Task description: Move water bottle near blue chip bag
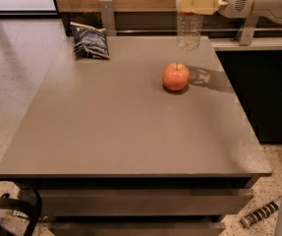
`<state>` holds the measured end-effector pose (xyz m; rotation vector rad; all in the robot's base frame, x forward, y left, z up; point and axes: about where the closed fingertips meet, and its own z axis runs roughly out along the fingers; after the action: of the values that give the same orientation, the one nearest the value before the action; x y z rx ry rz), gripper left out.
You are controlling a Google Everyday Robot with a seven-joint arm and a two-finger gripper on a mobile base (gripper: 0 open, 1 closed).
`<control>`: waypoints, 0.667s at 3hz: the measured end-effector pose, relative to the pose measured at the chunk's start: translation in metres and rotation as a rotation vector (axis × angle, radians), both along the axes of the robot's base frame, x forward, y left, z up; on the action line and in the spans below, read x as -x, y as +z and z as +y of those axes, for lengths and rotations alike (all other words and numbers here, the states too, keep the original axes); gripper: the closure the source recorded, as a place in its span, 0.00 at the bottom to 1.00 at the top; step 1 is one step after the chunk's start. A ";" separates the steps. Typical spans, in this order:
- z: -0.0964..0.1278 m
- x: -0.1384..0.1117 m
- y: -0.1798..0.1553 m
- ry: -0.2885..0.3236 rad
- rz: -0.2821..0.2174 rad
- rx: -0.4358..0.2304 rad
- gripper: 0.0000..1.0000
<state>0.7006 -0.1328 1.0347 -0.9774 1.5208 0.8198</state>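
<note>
The water bottle is a clear ribbed plastic bottle, held in the air above the back right of the grey table; its cap is cut off by the top edge. My gripper reaches in from the right at the top and is shut on the bottle's upper part. The blue chip bag, dark navy and crinkled, lies at the table's back left corner, well to the left of the bottle.
A red apple stands on the table below and slightly left of the bottle. A wooden wall and metal rail posts run behind the table. A dark cabinet stands to the right. A ribbed cylinder lies on the floor.
</note>
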 end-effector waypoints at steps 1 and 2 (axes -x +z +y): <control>0.036 -0.042 -0.002 -0.011 -0.037 -0.023 1.00; 0.076 -0.082 -0.011 -0.045 -0.084 -0.036 1.00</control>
<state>0.7831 -0.0572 1.0240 -0.9365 1.4464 0.7632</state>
